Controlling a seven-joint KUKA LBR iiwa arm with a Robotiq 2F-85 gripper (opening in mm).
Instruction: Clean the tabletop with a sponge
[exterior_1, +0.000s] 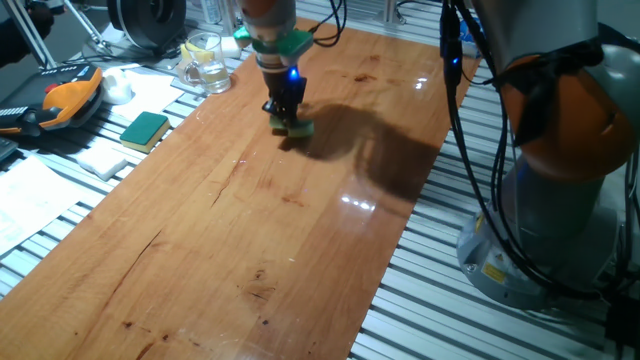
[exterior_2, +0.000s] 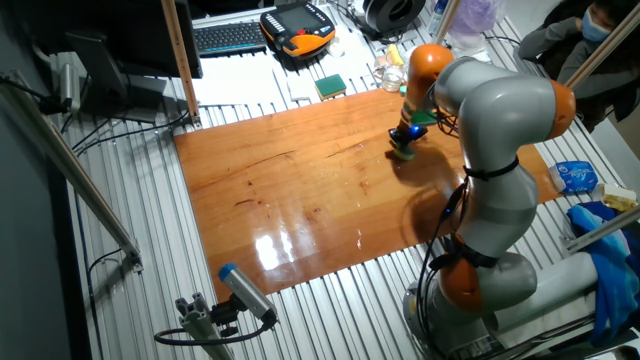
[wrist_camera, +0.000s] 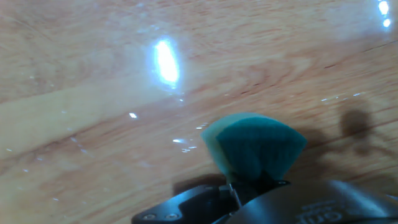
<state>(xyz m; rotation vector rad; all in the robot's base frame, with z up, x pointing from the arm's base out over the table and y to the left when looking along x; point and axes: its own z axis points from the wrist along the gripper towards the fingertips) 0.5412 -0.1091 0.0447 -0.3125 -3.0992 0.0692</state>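
Note:
The tabletop (exterior_1: 250, 210) is a long glossy reddish-brown wooden board; it also shows in the other fixed view (exterior_2: 290, 190) and fills the hand view (wrist_camera: 93, 93). My gripper (exterior_1: 289, 122) points straight down at the board's far part and is shut on the small teal sponge (exterior_1: 292, 127), which is held just above the wood. In the other fixed view the gripper (exterior_2: 405, 146) and the sponge (exterior_2: 404, 152) sit near the board's far right. In the hand view the sponge (wrist_camera: 255, 149) sticks out from between the dark fingers, a thin yellowish edge on its left side.
A flat rectangular green sponge (exterior_1: 145, 128) lies on the ribbed metal frame beside a white pad, left of the board. A glass jug (exterior_1: 205, 62) stands at the far left corner. An orange handheld controller (exterior_1: 68, 98) lies further left. The ribbed metal frame (exterior_1: 480, 310) surrounds the board. The robot base (exterior_1: 560, 170) stands at the right.

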